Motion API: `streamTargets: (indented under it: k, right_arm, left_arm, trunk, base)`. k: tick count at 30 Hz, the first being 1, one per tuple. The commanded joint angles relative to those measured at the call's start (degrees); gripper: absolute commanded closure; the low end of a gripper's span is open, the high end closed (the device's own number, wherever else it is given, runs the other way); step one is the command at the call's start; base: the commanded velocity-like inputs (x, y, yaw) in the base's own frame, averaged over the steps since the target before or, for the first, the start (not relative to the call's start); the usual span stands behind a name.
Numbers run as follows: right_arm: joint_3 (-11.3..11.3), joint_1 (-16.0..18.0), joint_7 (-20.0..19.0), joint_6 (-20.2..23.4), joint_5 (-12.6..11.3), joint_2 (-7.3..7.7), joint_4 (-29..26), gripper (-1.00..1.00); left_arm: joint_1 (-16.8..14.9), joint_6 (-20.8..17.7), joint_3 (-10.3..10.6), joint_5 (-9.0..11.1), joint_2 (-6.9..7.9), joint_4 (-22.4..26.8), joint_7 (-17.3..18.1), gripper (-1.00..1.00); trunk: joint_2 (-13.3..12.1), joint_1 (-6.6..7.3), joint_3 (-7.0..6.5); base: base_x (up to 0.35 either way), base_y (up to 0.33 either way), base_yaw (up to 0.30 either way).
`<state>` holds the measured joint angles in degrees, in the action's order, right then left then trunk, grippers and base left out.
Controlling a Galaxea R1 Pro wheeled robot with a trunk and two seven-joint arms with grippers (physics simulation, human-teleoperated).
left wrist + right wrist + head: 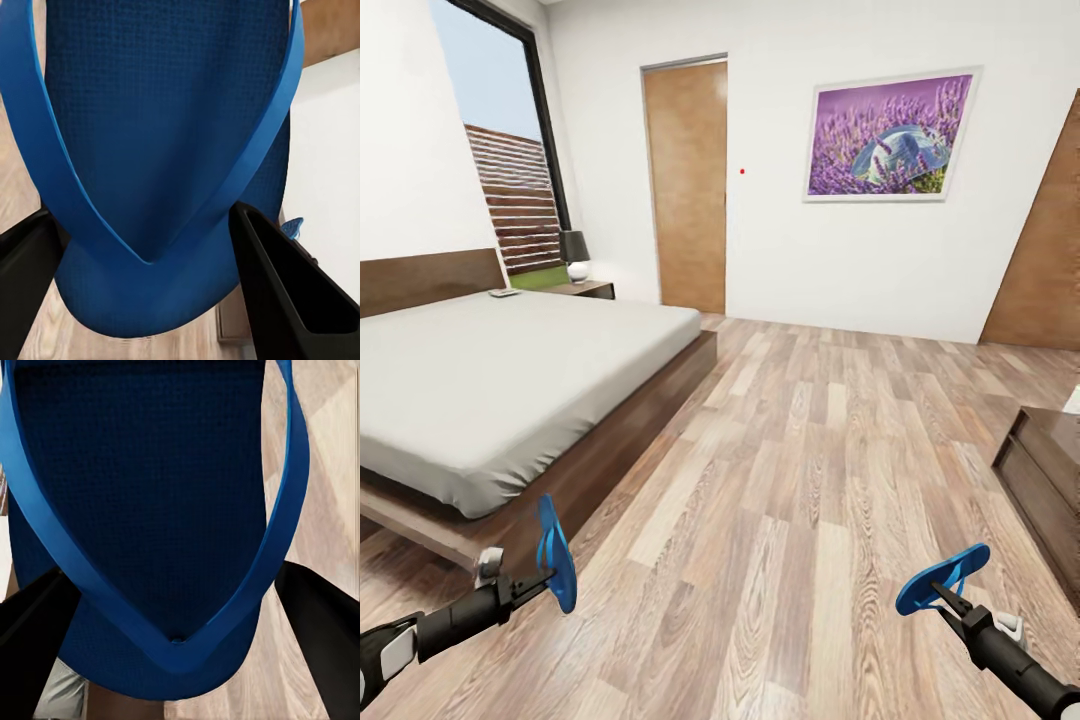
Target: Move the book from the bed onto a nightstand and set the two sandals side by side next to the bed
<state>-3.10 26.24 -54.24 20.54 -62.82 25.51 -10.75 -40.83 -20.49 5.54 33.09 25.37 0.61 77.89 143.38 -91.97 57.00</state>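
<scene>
1. The left claw (pixel 538 583) is clamped on a blue sandal (pixel 556 553), which stands on edge above the floor, just beside the near corner of the bed frame.
2. In the left wrist view, the black fingers (pixel 289 289) flank the sole of this sandal (pixel 169 150) at the point where the thong strap forms a V.
3. The right claw (pixel 945 597) is clamped on the second sandal (pixel 941 578), which lies nearly flat, tilted up toward the right.
4. In the right wrist view, the fingers (pixel 319 637) sit on either side of that sandal (pixel 142 502), near the strap anchor.
5. The two sandals are well apart, both held off the wood-plank floor (pixel 800 470).
6. The bed (pixel 510 375), with grey mattress and dark-brown frame, occupies the left of the room.
7. A small flat object (pixel 504 293) lies on the mattress near the headboard; whether it is the book cannot be determined.
8. A nightstand (pixel 588 289) stands beyond the bed, carrying a lamp (pixel 575 254).
9. A lavender picture (pixel 890 135) hangs on the far wall beside a wooden door (pixel 686 185).
</scene>
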Motion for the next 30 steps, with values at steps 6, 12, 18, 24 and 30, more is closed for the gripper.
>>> streamTargets:
  k: [6,12,18,24,30]
  right_arm:
    - [-0.34,0.07,-0.11,0.64,-0.12,-0.02,0.02,1.0]
    - [-0.33,0.05,-0.01,0.64,-0.11,-0.02,0.02,1.0]
    - [-0.39,0.04,-0.01,0.64,-0.11,-0.02,0.02,1.0]
    - [-0.4,0.04,0.1,0.62,-0.11,-0.02,0.02,1.0]
    - [-0.46,0.04,-0.03,0.64,-0.11,-0.02,0.02,1.0]
  left_arm:
    - [-0.04,-0.59,0.25,0.51,0.03,0.01,0.23,1.0]
    - [-0.04,-0.59,0.2,0.51,0.1,0.01,0.24,1.0]
    - [-0.04,-0.59,0.19,0.53,0.11,0.01,0.23,1.0]
    - [-0.04,-0.61,0.2,0.54,0.11,0.01,0.19,1.0]
    - [-0.04,-0.61,0.21,0.53,0.11,0.01,0.16,1.0]
  trunk:
    - [0.02,-0.01,0.05]
    - [0.02,-0.01,0.05]
    - [0.02,-0.01,0.07]
    - [0.02,-0.01,0.07]
    - [0.02,-0.01,0.07]
  base:
    - [0.231,-0.198,-0.217]
    - [0.277,-0.144,-0.255]
    - [0.318,-0.04,-0.126]
    - [0.34,-0.003,-0.009]
    - [0.342,0.0,-0.001]
